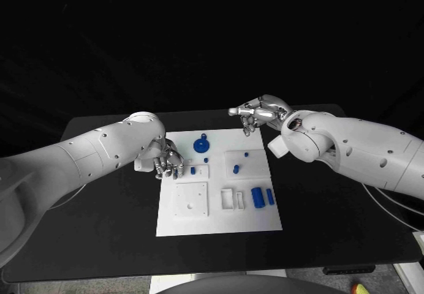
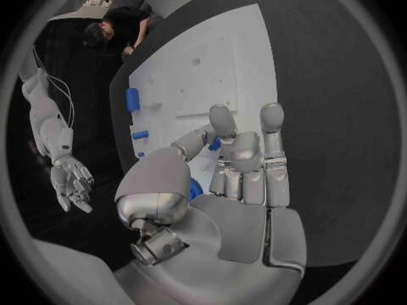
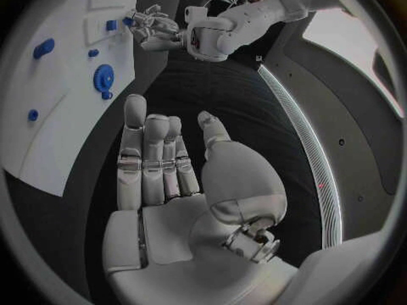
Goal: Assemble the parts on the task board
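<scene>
A: What is the left silver hand point(image 1: 164, 164) doing?

B: It is hanging over the nine o'clock edge of the white task board point(image 1: 261, 219), fingers curled downward. In the left wrist view a small blue piece point(image 2: 216, 144) is showing between the fingers, but I cannot tell whether they are pinching it or merely hovering over it.

A: And the right silver hand point(image 1: 258, 114)?

B: It is hovering just off the board's one o'clock corner, fingers loosely apart and gripping nothing; the right wrist view shows its palm bare.

A: Where are the parts sitting?

B: Going outward from the left hand: a small blue peg point(image 1: 193, 170) just beside its fingertips, toward three o'clock. Past that, a round blue gear-like disc point(image 1: 201, 145) near the board's twelve o'clock edge. A blue cylinder point(image 1: 257, 196) and a slimmer blue pin point(image 1: 269, 196) are lying at about four o'clock on the board, their long axes running twelve to six.

A: So which hand is nearer the work?

B: I am judging the left hand nearer the peg and the disc.
</scene>
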`<state>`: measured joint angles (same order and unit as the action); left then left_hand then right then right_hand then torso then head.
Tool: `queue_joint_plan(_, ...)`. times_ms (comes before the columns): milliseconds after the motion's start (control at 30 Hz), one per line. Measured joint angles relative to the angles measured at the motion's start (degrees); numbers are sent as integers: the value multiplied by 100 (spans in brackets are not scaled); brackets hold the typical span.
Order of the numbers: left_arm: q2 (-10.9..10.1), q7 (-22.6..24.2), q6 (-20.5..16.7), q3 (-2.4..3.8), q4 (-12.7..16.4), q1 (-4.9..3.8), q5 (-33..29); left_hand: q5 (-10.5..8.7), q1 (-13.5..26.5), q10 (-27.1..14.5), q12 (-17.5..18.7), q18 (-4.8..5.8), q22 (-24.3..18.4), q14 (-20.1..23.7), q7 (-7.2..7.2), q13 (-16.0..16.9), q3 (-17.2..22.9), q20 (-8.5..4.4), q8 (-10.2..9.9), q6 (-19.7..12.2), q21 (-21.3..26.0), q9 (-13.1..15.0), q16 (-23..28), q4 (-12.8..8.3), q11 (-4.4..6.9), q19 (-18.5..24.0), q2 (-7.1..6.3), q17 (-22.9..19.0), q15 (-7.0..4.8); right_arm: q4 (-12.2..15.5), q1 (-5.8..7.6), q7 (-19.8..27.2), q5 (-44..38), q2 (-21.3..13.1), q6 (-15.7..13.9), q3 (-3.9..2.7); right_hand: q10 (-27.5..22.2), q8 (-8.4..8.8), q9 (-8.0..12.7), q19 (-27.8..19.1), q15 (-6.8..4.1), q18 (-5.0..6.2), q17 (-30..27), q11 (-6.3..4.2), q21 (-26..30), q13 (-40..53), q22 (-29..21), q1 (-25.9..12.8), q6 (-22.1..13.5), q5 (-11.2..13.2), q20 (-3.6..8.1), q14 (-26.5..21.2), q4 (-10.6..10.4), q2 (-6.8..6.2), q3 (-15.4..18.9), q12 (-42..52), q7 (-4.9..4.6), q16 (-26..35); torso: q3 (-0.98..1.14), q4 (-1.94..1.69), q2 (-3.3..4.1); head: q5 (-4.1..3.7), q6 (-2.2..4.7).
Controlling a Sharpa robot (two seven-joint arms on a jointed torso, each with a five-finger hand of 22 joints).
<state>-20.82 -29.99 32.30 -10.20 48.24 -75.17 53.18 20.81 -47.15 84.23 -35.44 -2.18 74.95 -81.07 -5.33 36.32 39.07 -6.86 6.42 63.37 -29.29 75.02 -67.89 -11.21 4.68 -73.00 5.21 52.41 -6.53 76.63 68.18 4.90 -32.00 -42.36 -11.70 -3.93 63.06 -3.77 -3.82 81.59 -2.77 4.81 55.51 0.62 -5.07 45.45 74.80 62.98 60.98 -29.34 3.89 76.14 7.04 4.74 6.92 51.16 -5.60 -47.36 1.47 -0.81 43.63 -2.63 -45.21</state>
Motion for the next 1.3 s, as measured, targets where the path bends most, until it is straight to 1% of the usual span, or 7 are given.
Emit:
queue_joint_plan(333, 25, 11, -14, 6, -15, 10, 39, -3, -40, 1, 0, 0, -1, 0, 2, -1, -58, 0, 0, 40, 0, -1, 0, 0, -1, 0, 11, -1, 0, -3, 0, 0, 0, 7, 3, 0, 0, 0, 0, 0, 0, 0, 0, 0, 0, 0, -1, 0, 0, 0, 0, 0, 0, 0, 0, 0, 0, 0, 3, 2, 2, -20, -15)
queue_joint_plan(533, 36, 11, -17, 6, -13, 14, 61, -4, -82, 2, 0, 0, -1, 1, 3, -1, -80, 0, 0, 41, 0, -2, 0, -16, -2, 0, 8, 13, 1, -6, 0, 0, 0, 14, 6, 0, 0, 0, 0, 0, 0, 0, 0, 0, 0, 0, 6, -26, 0, -36, 0, 0, 9, -26, -72, 0, 0, 0, 3, 1, 0, -25, -23)
queue_joint_plan(600, 39, 11, -17, 6, -13, 14, 67, -3, -104, 3, -8, 0, -1, 1, 3, -2, -196, 0, -4, 41, 3, -2, -22, -5, -3, 0, 15, 14, 1, -8, 0, 0, 0, 15, 7, 0, 0, 0, 0, 0, 0, 0, 0, 0, 0, 0, 7, -26, 0, -39, 0, 0, 8, -26, -72, 0, 0, 0, 3, 1, -1, -31, -27)
queue_joint_plan(700, 41, 10, -11, 6, -13, 14, 70, 53, -260, 11, -30, 0, -1, 1, 15, -19, -579, 21, -49, 54, 36, -2, -22, -9, -11, -20, 137, 22, 1, -9, 0, 0, 0, 17, 8, 0, 0, 0, 0, 0, 0, 0, 0, 0, 0, 0, 6, -25, 0, -39, 0, 0, 8, -25, -72, 0, 0, 0, 4, -1, -1, -38, -31)
queue_joint_plan(767, 44, 8, -8, 6, -13, 14, 75, 53, -277, 12, -30, 0, -2, 1, 9, -24, -658, 21, -50, 74, 36, -2, -22, -24, -11, -21, 142, 22, 1, -12, 0, 0, -1, 21, 9, 0, 0, 0, 0, 0, 0, 0, 0, 0, 0, 0, 6, -25, 0, -39, 0, 0, 8, -25, -71, 0, 0, 0, 4, -2, -1, -42, -32)
queue_joint_plan(1000, 68, 3, 5, 5, -27, 21, 82, -88, -315, 21, -30, 0, -2, 1, 23, -35, -793, 22, -74, 127, 58, -2, -22, 15, -21, -22, 179, 22, 1, -16, 0, 0, -1, 32, 13, 0, 0, 0, 0, 0, 0, 0, 0, 0, 0, 0, 6, -24, 0, -39, 0, 0, 8, -24, -71, 0, 0, 0, 4, -1, -2, -42, -39)
queue_joint_plan(1300, 84, 0, 24, 0, -38, 26, 87, -137, -322, 22, -30, 1, -3, 1, 50, -40, -890, 42, -93, 162, 58, -2, -22, 26, -22, -41, 173, 21, 1, -19, 0, 0, -1, 35, 16, 0, 0, 0, 0, 0, 0, 0, 0, 0, 0, 0, 5, -24, 0, -39, 0, 0, 8, -24, -71, 0, 0, 0, 1, -2, -3, -50, -53)
